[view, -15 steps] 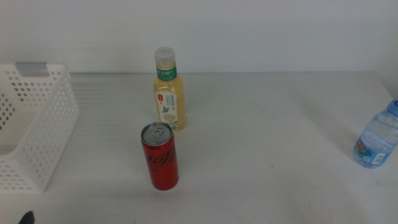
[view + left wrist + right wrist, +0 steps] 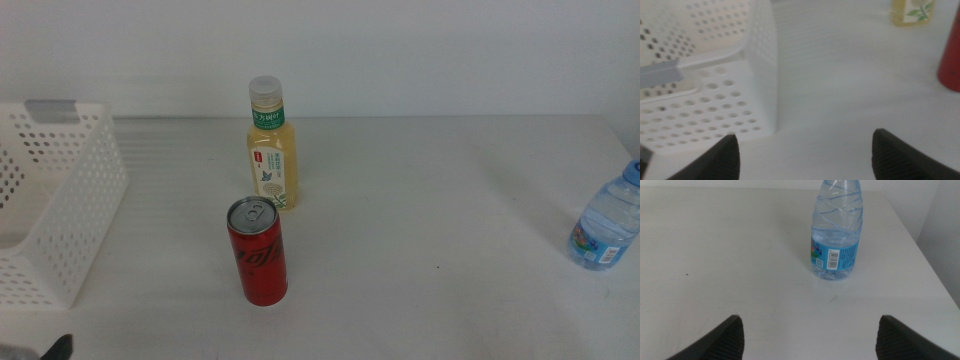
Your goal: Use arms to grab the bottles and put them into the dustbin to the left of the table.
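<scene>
A slim red soda can (image 2: 257,251) stands upright in the middle of the table (image 2: 430,200). A pale-yellow drink bottle (image 2: 271,148) with a white cap stands just behind it. A small clear water bottle (image 2: 606,222) stands at the table's right edge. The white perforated dustbin (image 2: 55,200) stands at the left. My left gripper (image 2: 802,152) is open and empty, low near the dustbin's corner (image 2: 757,75); only its tip (image 2: 58,348) shows in the middle view. My right gripper (image 2: 807,335) is open and empty, facing the water bottle (image 2: 836,230) a short way ahead.
The can's edge (image 2: 951,60) and the yellow bottle's base (image 2: 912,12) show beyond the left gripper. The table's right edge (image 2: 925,260) runs close beside the water bottle. A white wall (image 2: 400,50) backs the table.
The left gripper's tip has come a little further into the middle view at the bottom left. The bottles, can and dustbin have not moved.
</scene>
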